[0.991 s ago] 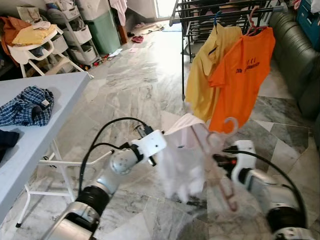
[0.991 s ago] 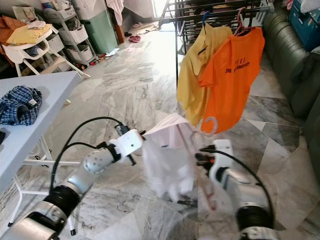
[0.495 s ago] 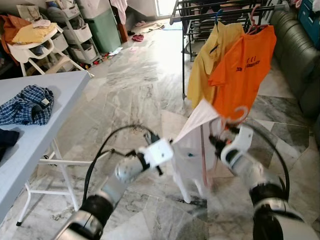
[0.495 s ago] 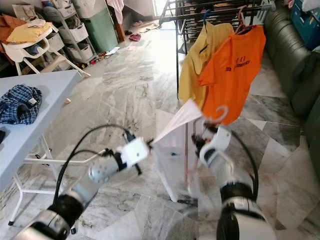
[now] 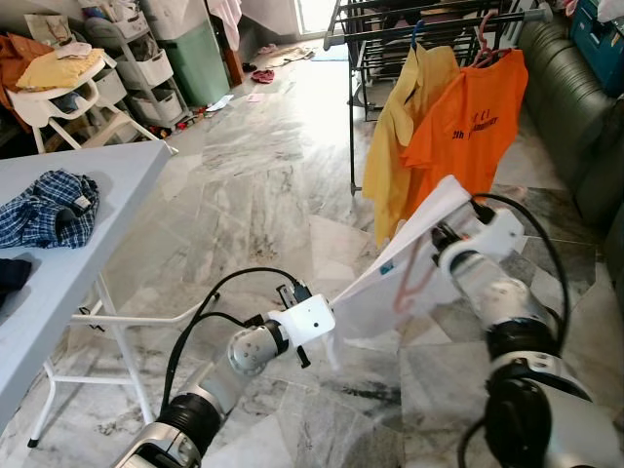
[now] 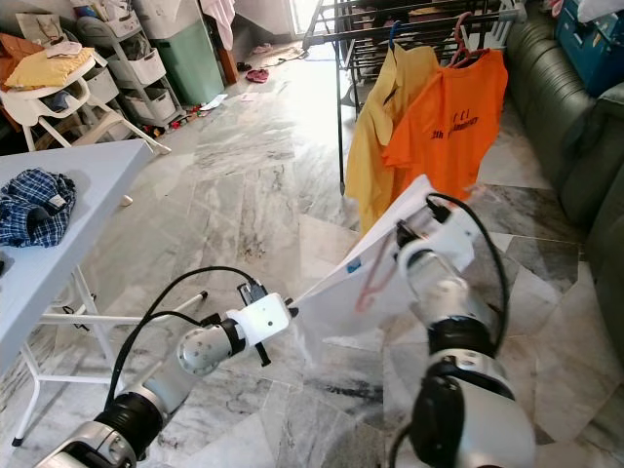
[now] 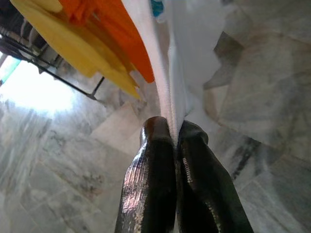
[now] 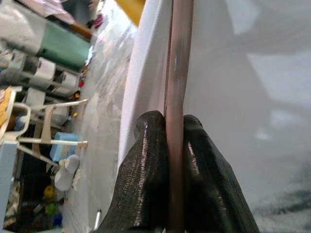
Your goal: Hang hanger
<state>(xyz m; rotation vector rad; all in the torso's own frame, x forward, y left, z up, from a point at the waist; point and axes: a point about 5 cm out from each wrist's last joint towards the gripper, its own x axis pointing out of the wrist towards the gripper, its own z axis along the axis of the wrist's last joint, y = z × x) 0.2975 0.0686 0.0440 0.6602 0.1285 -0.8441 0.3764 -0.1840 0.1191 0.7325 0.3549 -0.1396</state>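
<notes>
Left gripper (image 7: 174, 133) pinches the hem of the white garment (image 5: 390, 292), fingers pressed tight on the folded edge, low over the marble floor (image 5: 263, 185). Right gripper (image 8: 169, 127) is clamped on the pink hanger (image 5: 409, 283) inside that garment — raised higher, just before the orange shirt (image 5: 468, 132) and yellow shirt (image 5: 405, 136) on the black drying rack (image 5: 429, 19). Garment stretches taut between both grippers. Open floor lies left of the rack; grey table (image 5: 68, 244) with a plaid cloth (image 5: 49, 207) stands well apart; dark sofa (image 5: 575, 107) borders the right.
</notes>
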